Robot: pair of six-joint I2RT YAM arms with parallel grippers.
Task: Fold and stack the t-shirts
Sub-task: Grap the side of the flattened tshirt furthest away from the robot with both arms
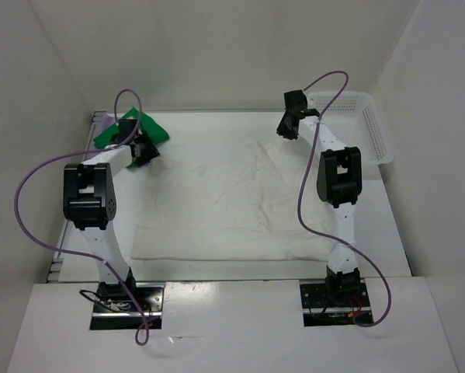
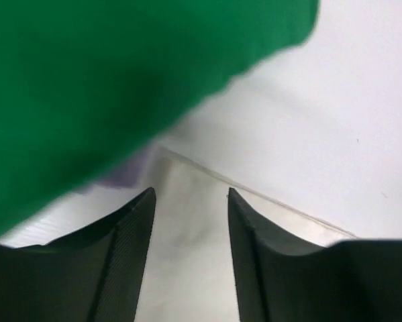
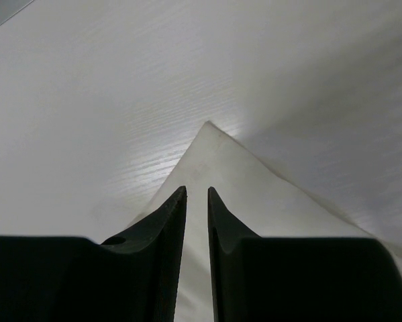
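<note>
The cream-white t-shirt [image 1: 232, 210] lies spread flat across the middle of the table. At the back left corner the green t-shirt [image 1: 153, 129] sits bunched on a lavender one, of which only an edge [image 1: 105, 120] shows. My left gripper [image 1: 144, 152] hovers just in front of the green shirt [image 2: 107, 80]. It is open [image 2: 190, 194], nothing lies between its fingers, and a lavender scrap [image 2: 123, 176] shows past the left fingertip. My right gripper [image 1: 287, 129] is raised over the white shirt's far right corner. Its jaws [image 3: 196, 190] stand narrowly apart and hold nothing.
A white mesh basket [image 1: 372, 128] stands at the back right, close behind the right arm. White walls enclose the table at the left, back and right. Purple cables loop from both arms.
</note>
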